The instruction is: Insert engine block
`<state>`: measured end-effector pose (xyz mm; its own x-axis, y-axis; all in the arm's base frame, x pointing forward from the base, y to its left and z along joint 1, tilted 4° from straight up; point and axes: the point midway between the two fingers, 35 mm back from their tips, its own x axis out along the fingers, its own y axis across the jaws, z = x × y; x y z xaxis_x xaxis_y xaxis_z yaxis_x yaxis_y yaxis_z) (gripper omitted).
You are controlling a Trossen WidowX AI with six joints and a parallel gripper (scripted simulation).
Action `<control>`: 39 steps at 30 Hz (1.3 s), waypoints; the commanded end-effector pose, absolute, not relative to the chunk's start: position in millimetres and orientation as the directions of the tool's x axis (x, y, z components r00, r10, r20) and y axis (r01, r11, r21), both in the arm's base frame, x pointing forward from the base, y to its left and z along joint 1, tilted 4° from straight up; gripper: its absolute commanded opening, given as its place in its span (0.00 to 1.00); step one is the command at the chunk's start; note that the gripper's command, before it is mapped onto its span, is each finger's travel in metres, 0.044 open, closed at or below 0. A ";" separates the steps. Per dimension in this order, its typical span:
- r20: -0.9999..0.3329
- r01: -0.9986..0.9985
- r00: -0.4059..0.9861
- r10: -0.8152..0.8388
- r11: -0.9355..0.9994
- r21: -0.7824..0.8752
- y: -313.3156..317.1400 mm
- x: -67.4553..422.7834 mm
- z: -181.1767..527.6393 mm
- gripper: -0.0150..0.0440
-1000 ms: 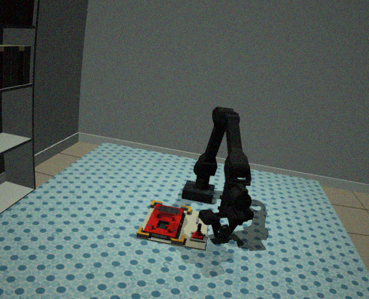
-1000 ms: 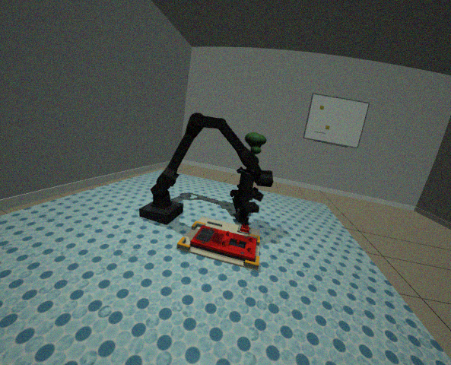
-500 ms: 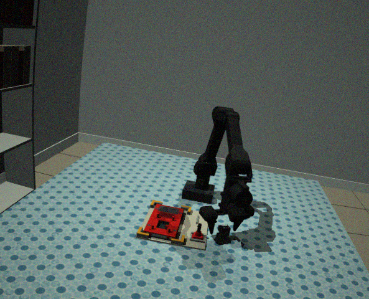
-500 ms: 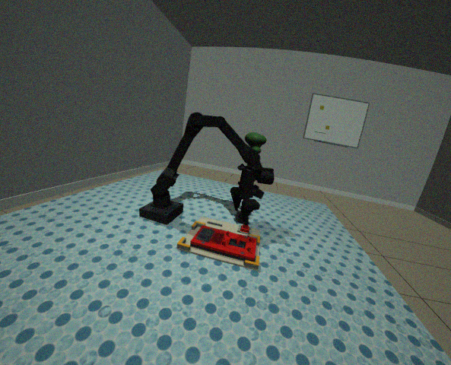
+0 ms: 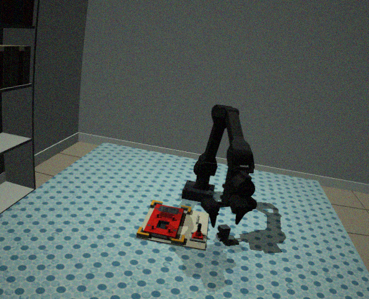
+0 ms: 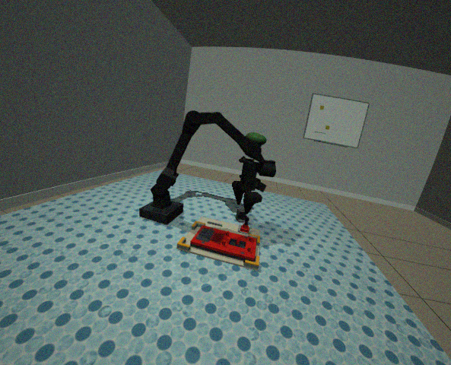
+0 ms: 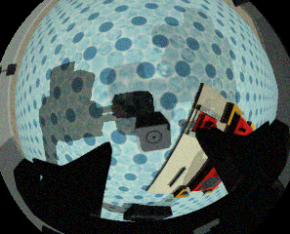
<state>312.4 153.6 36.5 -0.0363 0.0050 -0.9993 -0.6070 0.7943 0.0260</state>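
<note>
Gripper (image 5: pixel 225 222) spread wide with nothing between the fingers, hanging a little right of centre in the top view, tips pointing down at the dotted cloth (image 5: pixel 81 205). Engine block (image 5: pixel 224 232) directly beneath, a small dark piece lying on the cloth just below the gap between the two fingertips, apart from both. In the wrist view, same block (image 7: pixel 144 119) near the middle of the frame, between the two dark finger masses at lower left and lower right, one pale face with a round mark turned toward the lens. Seemingly stretched across the frame there, though too dark and small to call the long axis, or the slot side, for sure.

Car body (image 5: pixel 165 222) to the left of the block in the top view, red, flat on a pale base plate (image 5: pixel 201 222) with orange corners; square dark opening (image 5: pixel 162 224) near its centre. Block off the plate altogether, just beside its right edge. Rib not made out.

Judged from this: block not yet in the body, insertion not begun. Next move likely straight down to close on the block, then a carry leftward over the plate edge to the opening.
</note>
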 end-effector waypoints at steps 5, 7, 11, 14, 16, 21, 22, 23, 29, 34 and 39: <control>-0.999 -0.607 -0.037 0.005 0.794 0.026 153.7 312.6 38.2 1.00; -0.999 -0.607 -0.040 0.003 0.794 0.026 154.0 314.1 57.0 1.00; -0.999 -0.607 -0.043 0.001 0.794 0.027 153.6 314.3 78.4 1.00; -0.999 -0.607 -0.043 0.001 0.794 0.027 153.1 313.7 76.5 1.00; -0.999 -0.607 -0.043 0.001 0.794 0.027 153.1 313.2 65.2 1.00; -0.999 -0.607 -0.043 0.001 0.794 0.027 153.1 312.9 58.5 1.00; -0.999 -0.607 -0.043 0.001 0.794 0.027 153.1 312.7 53.0 1.00; -0.999 -0.607 -0.043 0.001 0.794 0.027 153.1 312.4 49.5 1.00; -0.999 -0.607 -0.043 0.001 0.794 0.027 153.1 312.4 45.9 1.00; -0.999 -0.607 -0.043 0.001 0.794 0.027 153.4 312.6 37.8 1.00; -0.999 -0.607 -0.043 0.001 0.794 0.027 153.5 312.5 29.7 1.00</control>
<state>314.1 154.2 37.4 -0.0323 0.0069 -0.9995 -0.6067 0.7945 0.0251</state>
